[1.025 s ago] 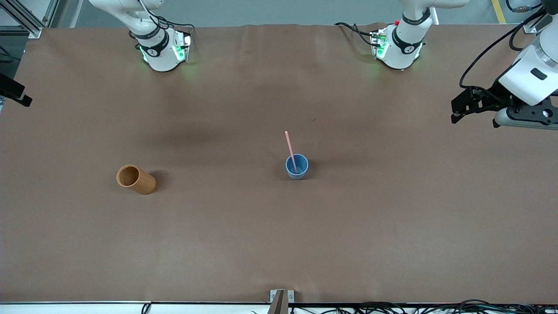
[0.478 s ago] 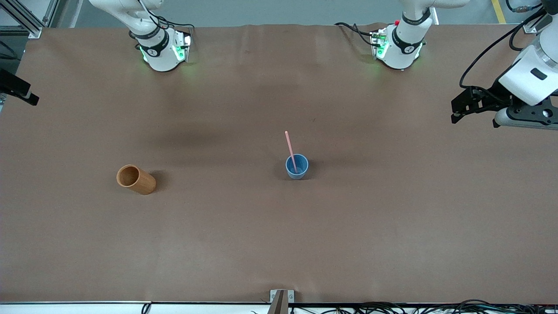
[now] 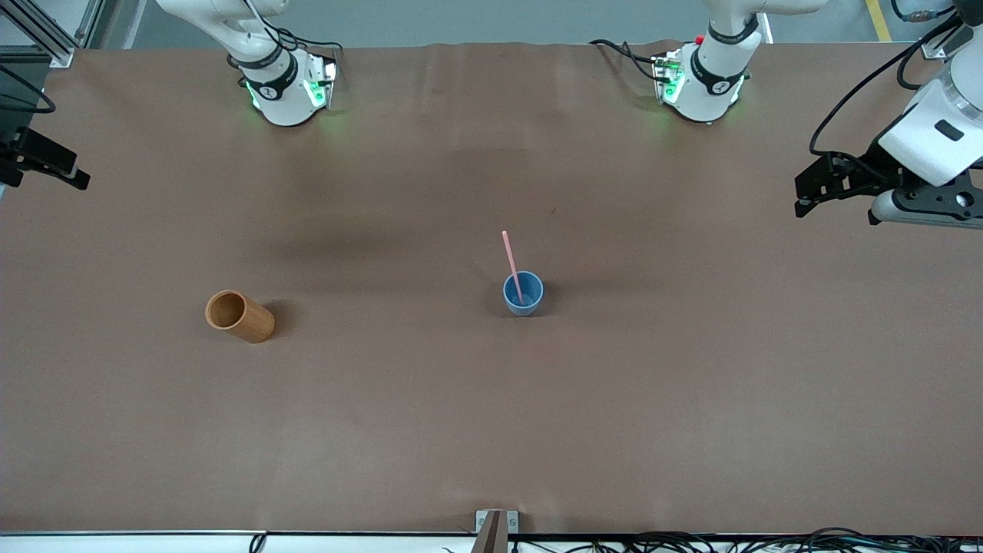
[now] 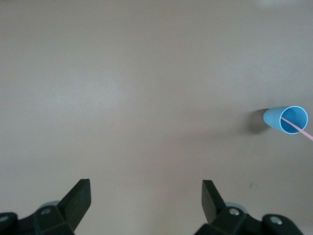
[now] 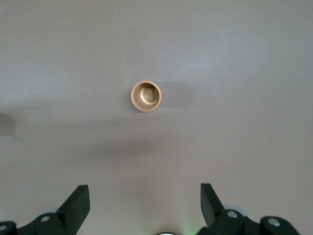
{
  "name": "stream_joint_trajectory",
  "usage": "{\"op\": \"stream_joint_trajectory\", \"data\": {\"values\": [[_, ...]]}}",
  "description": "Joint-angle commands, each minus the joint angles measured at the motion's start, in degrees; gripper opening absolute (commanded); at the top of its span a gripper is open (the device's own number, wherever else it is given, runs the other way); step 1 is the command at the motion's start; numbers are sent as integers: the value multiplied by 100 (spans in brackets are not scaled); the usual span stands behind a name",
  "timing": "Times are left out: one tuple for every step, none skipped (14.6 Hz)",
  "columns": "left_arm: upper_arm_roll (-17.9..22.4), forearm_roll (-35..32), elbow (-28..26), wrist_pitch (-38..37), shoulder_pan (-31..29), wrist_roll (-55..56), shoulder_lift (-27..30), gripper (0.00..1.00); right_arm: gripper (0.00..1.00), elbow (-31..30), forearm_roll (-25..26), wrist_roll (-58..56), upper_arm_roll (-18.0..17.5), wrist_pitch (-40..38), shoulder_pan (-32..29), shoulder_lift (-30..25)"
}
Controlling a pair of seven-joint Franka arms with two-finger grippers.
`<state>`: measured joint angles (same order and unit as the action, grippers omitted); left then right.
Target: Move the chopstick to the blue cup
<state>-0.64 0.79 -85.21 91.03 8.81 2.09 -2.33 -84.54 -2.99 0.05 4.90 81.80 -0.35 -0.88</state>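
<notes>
The blue cup (image 3: 523, 294) stands upright near the middle of the table. The pink chopstick (image 3: 511, 261) stands in it, leaning on the rim, its upper end sticking out. Both also show in the left wrist view, the cup (image 4: 286, 119) with the chopstick (image 4: 296, 127) across its mouth. My left gripper (image 3: 800, 196) hangs open and empty over the left arm's end of the table, well away from the cup; its jaws are wide apart in its wrist view (image 4: 145, 188). My right gripper (image 3: 65, 169) is open and empty at the right arm's end (image 5: 143, 192).
An orange-brown wooden cup (image 3: 239, 316) stands upright toward the right arm's end, empty, seen from above in the right wrist view (image 5: 145, 96). The table has a smooth brown top. A small metal bracket (image 3: 495, 526) sits at the table's near edge.
My right gripper has moved a little farther in over the table from its end. The left gripper, the cups and the chopstick have not moved.
</notes>
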Motion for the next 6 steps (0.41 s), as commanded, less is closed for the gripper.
{"op": "stream_joint_trajectory", "data": {"values": [[2,115,163,-120,-19,-77,-66,100,100,-290,18,-93,20,134,-26,-237],[2,115,163,-120,-19,-77,-66,100,100,-299,27,-93,20,152,-35,-237],[2,115,163,-120,-19,-77,-66,100,100,-299,35,-102,28,213,-35,-237],[2,115,163,-120,-19,-77,-66,100,100,-299,79,-102,29,239,-35,-228],[11,115,163,-120,-19,-77,-66,100,100,-299,140,-102,20,240,-35,-228],[2,115,163,-120,-19,-77,-66,100,100,-308,150,-102,20,240,-26,-228]]}}
